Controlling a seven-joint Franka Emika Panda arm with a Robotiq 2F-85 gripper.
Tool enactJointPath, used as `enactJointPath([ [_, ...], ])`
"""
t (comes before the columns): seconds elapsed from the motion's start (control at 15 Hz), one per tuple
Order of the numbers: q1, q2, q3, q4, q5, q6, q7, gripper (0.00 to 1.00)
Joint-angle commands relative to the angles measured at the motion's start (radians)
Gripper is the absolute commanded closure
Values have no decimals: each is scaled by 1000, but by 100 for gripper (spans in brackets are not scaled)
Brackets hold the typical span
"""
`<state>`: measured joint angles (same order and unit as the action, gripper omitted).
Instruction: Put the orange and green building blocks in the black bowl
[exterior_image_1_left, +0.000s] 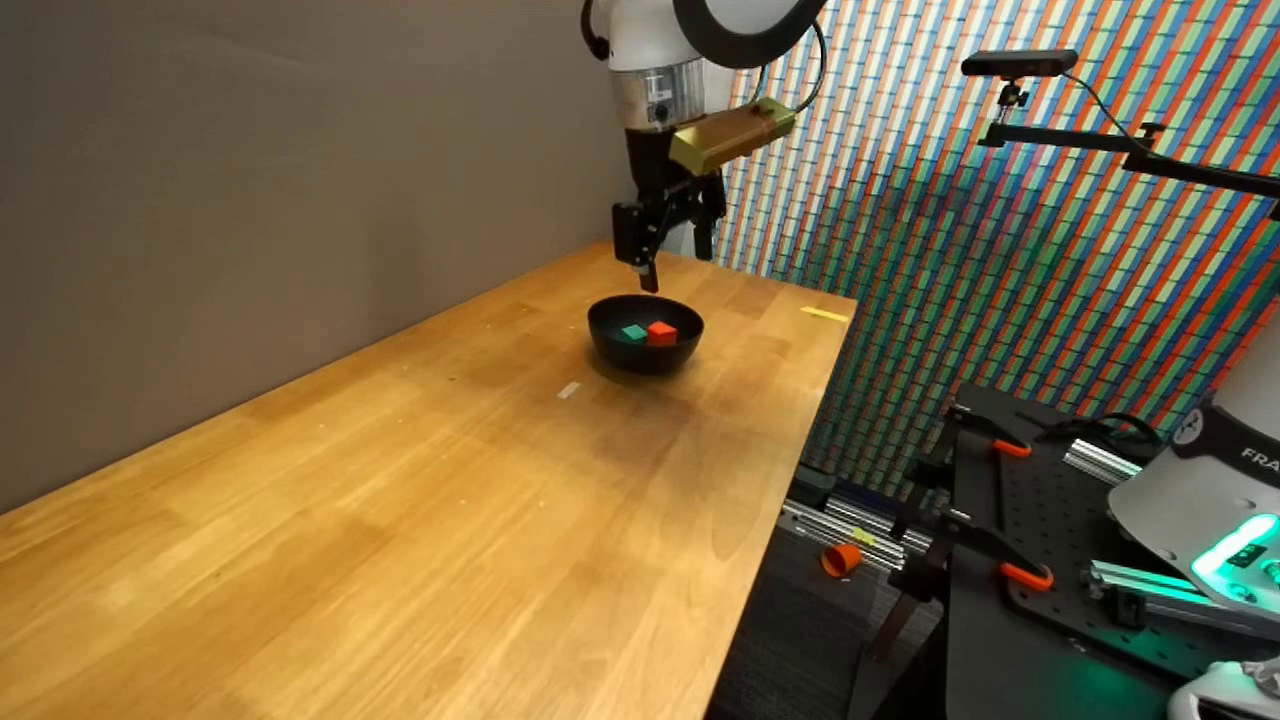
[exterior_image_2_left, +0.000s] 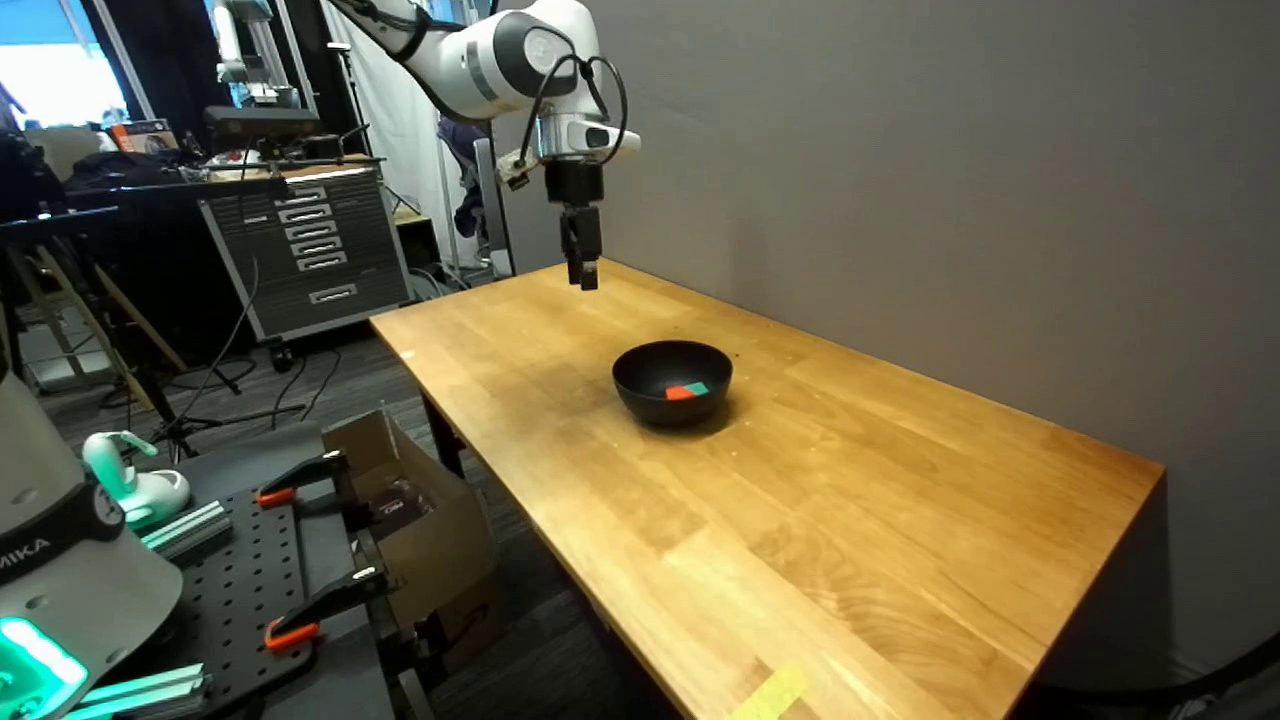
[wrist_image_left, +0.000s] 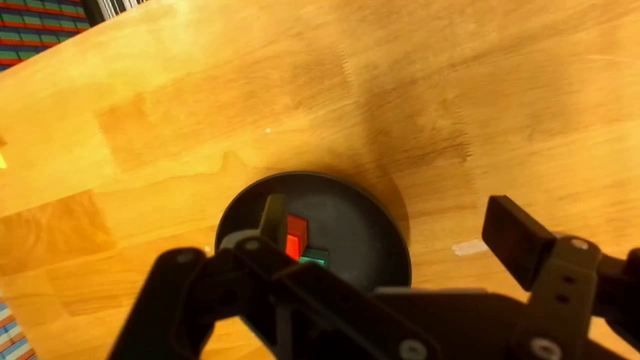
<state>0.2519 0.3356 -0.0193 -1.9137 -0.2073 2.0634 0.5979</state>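
Looking at a wide-spread, empty black pincer (exterior_image_1_left: 677, 271), with the boxy orange block (exterior_image_1_left: 661, 334) and boxy green block (exterior_image_1_left: 634, 332) already down inside the round black bowl (exterior_image_1_left: 645, 360) below, so prob just gotta lift clear.

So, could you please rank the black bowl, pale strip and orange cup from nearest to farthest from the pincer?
In an exterior view, from the pincer:
1. Black bowl: lower, on the table.
2. Pale strip: on the table, beside the bowl.
3. Orange cup: on the floor.
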Motion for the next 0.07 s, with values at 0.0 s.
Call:
enactJointPath([
  [0.0,-15,6,15,2,-6,-2,4,0],
])
